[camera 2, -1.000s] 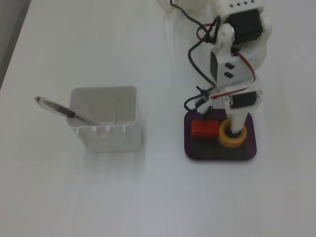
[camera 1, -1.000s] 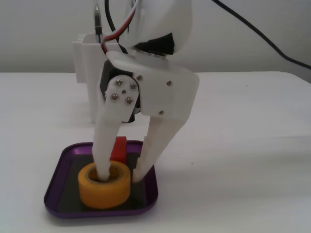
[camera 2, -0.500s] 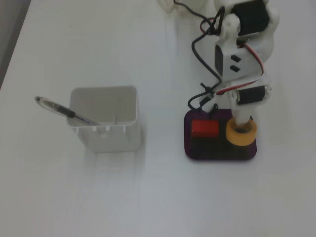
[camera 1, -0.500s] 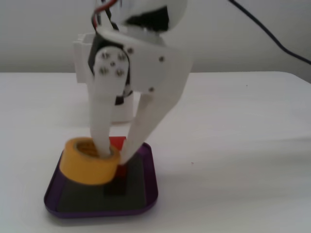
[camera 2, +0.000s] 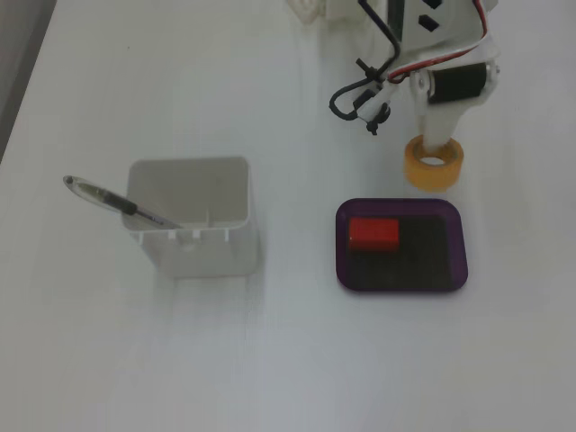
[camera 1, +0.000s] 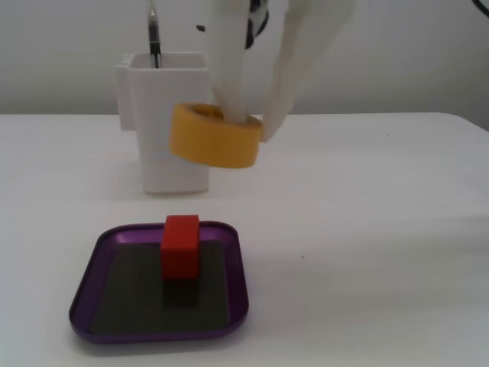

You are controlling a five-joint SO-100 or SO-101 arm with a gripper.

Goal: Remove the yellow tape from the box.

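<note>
Nearest us, the purple tray (camera 1: pixel 229 321) is holding only the red block (camera 1: pixel 180 246), because we are carrying the yellow tape roll (camera 1: pixel 215 136) clear above the table (camera 1: pixel 382 229), our gripper (camera 1: pixel 244 115) clamped through its core.

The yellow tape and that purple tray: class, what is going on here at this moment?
The robot's white gripper holds the yellow tape, one finger through its hollow core, lifted and tilted in the air. In the overhead fixed view the tape sits just outside the purple tray, beyond its rim, so it is already out of the box. A red block remains inside the tray. A tall white container with a pen stands apart, untouched.
</note>
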